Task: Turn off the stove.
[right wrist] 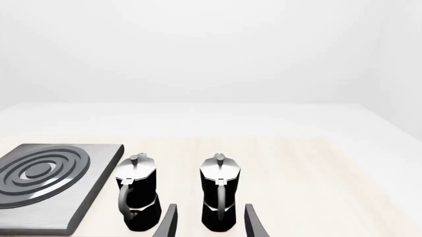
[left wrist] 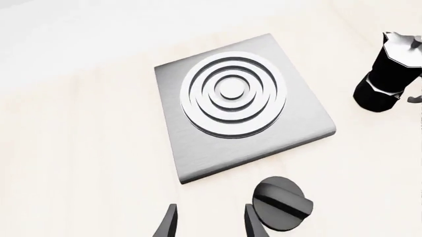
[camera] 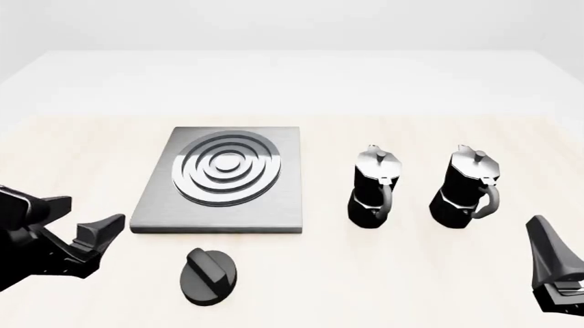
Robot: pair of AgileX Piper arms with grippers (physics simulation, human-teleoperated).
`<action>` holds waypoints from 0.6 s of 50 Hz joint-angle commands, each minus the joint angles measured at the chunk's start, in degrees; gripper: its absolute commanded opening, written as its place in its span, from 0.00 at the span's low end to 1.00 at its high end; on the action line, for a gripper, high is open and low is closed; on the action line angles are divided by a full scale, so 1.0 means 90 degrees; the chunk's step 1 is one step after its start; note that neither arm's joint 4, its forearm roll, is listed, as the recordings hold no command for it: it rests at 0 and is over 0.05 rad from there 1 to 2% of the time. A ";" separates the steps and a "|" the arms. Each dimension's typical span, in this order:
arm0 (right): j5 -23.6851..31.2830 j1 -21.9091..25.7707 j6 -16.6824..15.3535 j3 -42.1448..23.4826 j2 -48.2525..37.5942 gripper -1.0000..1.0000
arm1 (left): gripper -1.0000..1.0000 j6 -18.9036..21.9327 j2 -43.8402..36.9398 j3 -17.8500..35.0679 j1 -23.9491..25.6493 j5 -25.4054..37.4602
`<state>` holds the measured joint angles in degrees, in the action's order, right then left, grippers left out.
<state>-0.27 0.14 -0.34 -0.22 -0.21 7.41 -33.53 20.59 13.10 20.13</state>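
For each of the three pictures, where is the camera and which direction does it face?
Front view: fixed, above and behind the arms, facing forward and down at the stove, knob and two pots; left gripper and right gripper show at the near corners.
Left wrist view: behind the left fingers, facing down at stove and knob.
Right wrist view: behind the right fingers, low, facing level at the left pot and right pot.
Shared: the stove appears in all three.
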 commanded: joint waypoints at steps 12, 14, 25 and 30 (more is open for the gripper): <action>-0.0007 0.0004 -0.0020 0.0002 -0.0007 1.00 | 1.00 0.0296 -0.0935 -0.0391 0.0251 -0.0227; -0.0005 0.0010 -0.0024 0.0002 -0.0006 1.00 | 1.00 0.0142 -0.0941 -0.0386 0.0338 -0.0272; -0.0004 0.0008 -0.0009 0.0002 -0.0011 1.00 | 1.00 -0.0496 -0.1345 -0.0581 0.0635 -0.0824; -0.0004 0.0016 -0.0006 0.0002 -0.0010 1.00 | 1.00 -0.0658 -0.1606 -0.0755 0.0688 -0.1192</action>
<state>-0.31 0.24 -0.45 -0.21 -0.29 4.48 -44.17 16.09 17.97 14.28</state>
